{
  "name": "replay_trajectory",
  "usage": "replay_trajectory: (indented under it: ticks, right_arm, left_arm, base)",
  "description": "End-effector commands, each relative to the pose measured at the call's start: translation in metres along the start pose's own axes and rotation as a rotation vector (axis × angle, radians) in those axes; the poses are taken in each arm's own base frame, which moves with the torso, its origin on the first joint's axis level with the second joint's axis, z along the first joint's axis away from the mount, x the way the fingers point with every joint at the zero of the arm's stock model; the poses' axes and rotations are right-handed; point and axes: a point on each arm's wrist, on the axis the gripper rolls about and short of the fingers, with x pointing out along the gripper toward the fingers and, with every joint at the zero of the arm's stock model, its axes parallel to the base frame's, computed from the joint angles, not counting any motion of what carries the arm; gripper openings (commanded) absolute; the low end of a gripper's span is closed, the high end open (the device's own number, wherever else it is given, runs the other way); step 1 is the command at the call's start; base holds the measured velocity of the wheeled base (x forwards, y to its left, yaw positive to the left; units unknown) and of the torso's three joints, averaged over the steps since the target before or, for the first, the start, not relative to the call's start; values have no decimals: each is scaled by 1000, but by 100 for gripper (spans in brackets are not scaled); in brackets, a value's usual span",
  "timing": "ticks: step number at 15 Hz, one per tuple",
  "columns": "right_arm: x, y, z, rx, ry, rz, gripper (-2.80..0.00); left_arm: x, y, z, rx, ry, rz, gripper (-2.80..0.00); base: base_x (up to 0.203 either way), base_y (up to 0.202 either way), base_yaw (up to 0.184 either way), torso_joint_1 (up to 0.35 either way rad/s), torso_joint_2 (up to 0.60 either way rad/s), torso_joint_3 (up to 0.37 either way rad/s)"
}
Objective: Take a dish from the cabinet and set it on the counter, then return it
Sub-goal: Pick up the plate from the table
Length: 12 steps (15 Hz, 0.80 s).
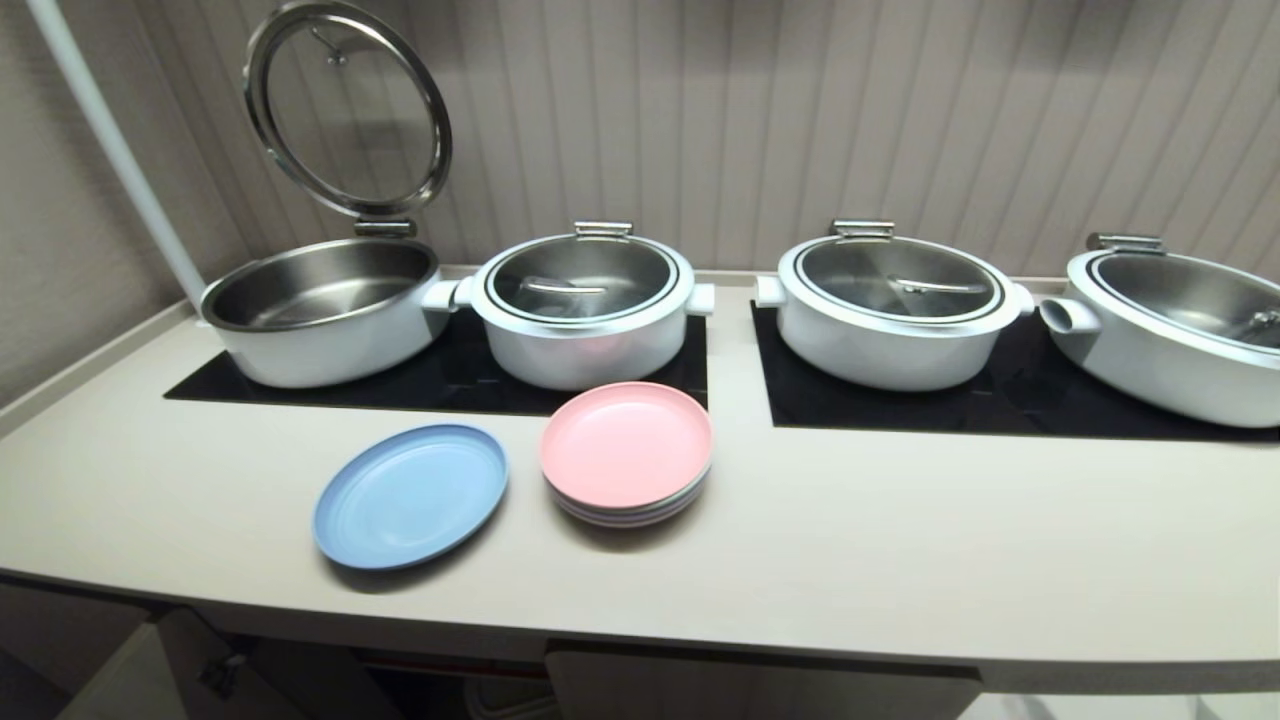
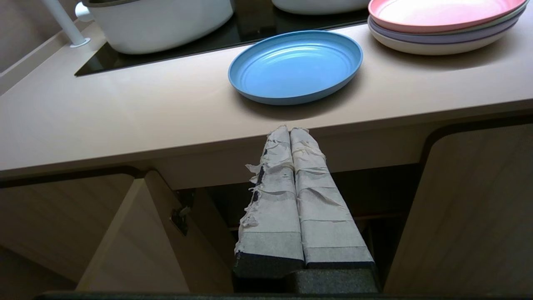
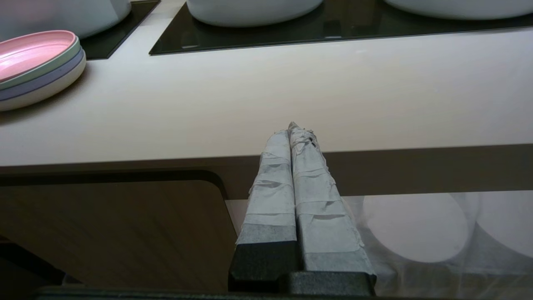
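Round smooth blue dish [image 1: 411, 495] flat and empty on the cream tabletop [image 1: 900, 520], just left of the pink-topped plate stack [image 1: 626, 455], open shiny pot [image 1: 320, 310] behind, empty, both taped tools, left [image 2: 290, 130] and right [image 3: 293, 127], pressed together, below the tabletop edge.

Lower left of the head view, the round light-blue plastic dish [image 1: 411, 495] lies on the smooth cream-beige counter [image 1: 900, 520], just left of the pink-topped stack of pastel plates [image 1: 626, 452].

Light-blue dish [image 1: 411, 495] on cream-beige counter [image 1: 900, 530]; at its 3 o'clock a stack [image 1: 627, 455], pink on top. White pots [image 1: 585, 305] on black cooktop panels [image 1: 1000, 400]. Wall [image 1: 800, 120] beige, vertically ribbed.
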Motion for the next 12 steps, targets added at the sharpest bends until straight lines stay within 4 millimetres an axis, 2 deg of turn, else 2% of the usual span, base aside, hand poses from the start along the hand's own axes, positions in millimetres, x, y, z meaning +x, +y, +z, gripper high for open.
replay_trajectory:
  ticks: [1,12]
  right_arm:
    - [0,0,0,0,0,0,-280]
    - [0,0,0,0,0,0,-280]
  left_arm:
    - [0,0,0,1,1,-1,-280]
    - [0,0,0,4,2,-1,-280]
  base:
    - [0,0,0,0,0,0]
    - [0,0,0,0,0,0]
